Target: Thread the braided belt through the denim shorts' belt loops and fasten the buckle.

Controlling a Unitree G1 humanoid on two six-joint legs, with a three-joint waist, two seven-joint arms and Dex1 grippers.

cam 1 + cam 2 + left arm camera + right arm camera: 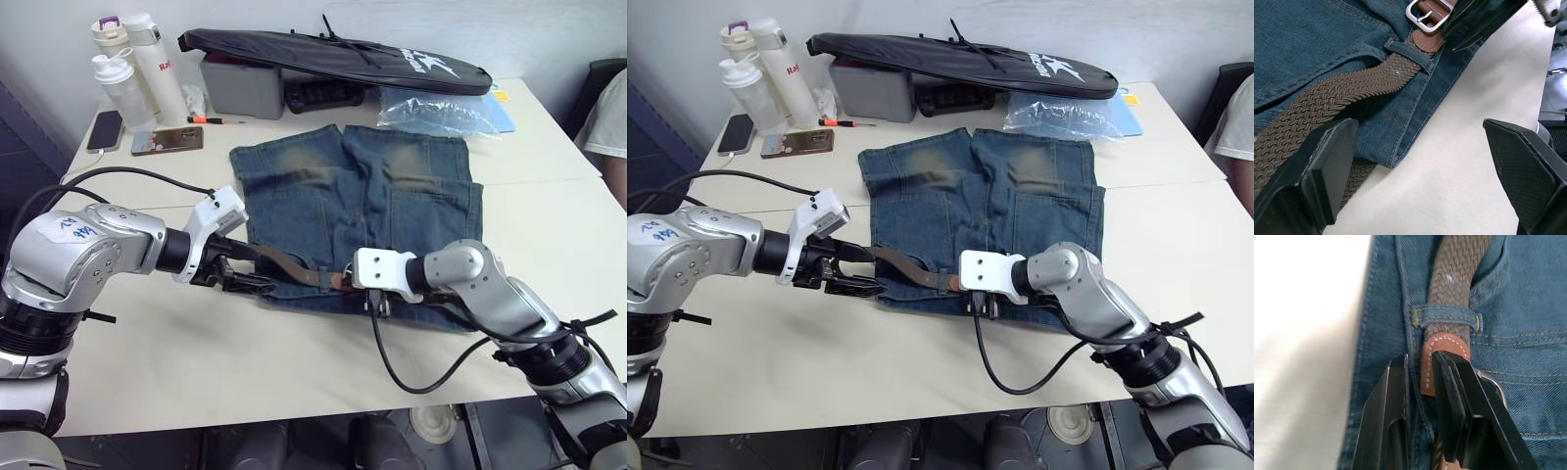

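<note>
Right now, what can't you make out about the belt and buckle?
- The buckle: the left wrist view's top edge cuts it off; in the right wrist view the right pincer covers most of it.
- Whether the buckle is fastened: hidden by the right pincer in the eye views.
- The braided belt: its far end runs off frame.
- Belt loops past this one: too small.

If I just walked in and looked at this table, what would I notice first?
Probably the blue denim shorts lying flat in the middle of the table, with a brown braided belt running under a belt loop on the waistband. The right claw is partly open over the belt's leather end beside the silver buckle, while the left claw hovers open at the shorts' edge. Behind the shorts lies a long black bag.
</note>
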